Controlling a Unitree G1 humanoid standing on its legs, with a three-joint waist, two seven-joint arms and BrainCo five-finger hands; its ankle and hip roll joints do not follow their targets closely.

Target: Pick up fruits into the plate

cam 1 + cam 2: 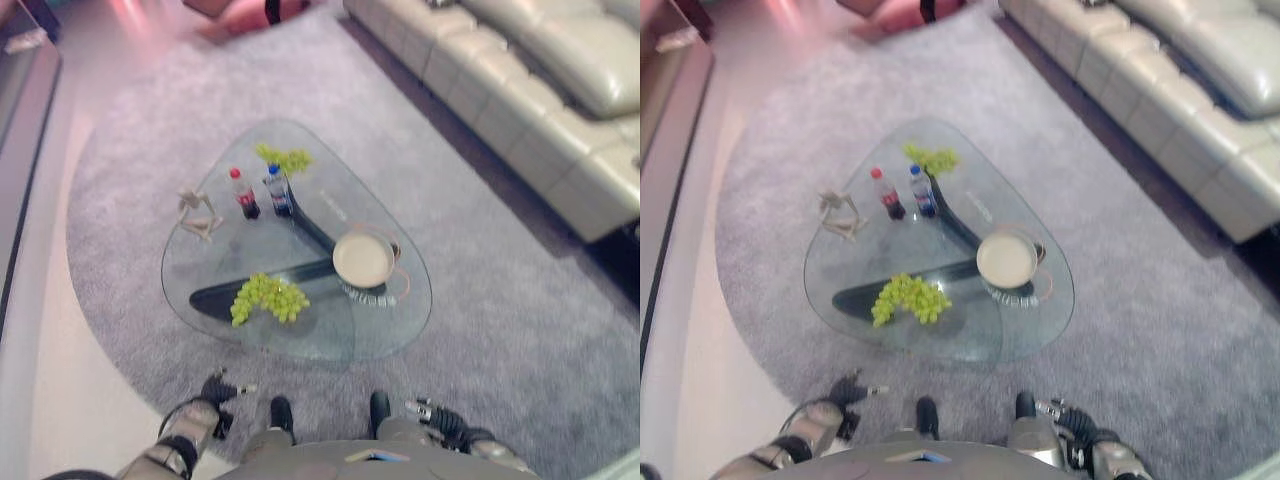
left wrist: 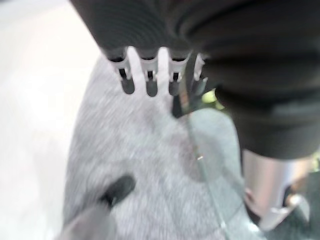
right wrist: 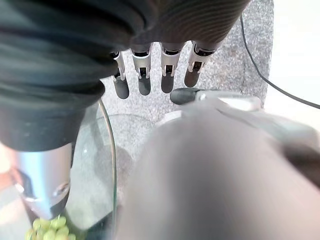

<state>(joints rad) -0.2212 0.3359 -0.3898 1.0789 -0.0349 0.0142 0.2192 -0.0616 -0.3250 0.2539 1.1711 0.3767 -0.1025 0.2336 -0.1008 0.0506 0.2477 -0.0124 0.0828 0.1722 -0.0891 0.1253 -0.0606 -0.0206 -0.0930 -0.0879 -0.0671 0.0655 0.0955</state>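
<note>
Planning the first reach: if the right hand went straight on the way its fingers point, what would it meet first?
Probably the grey rug: the right hand points down at it, beside the glass table edge; depth is unclear.

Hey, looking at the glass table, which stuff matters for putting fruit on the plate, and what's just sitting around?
Belongs to the job:
near bunch of green grapes
far bunch of green grapes
plate
left hand and right hand, both low, short of the table, holding nothing

Just lying about:
red-capped bottle
blue-capped bottle
small pale figurine
sofa
</note>
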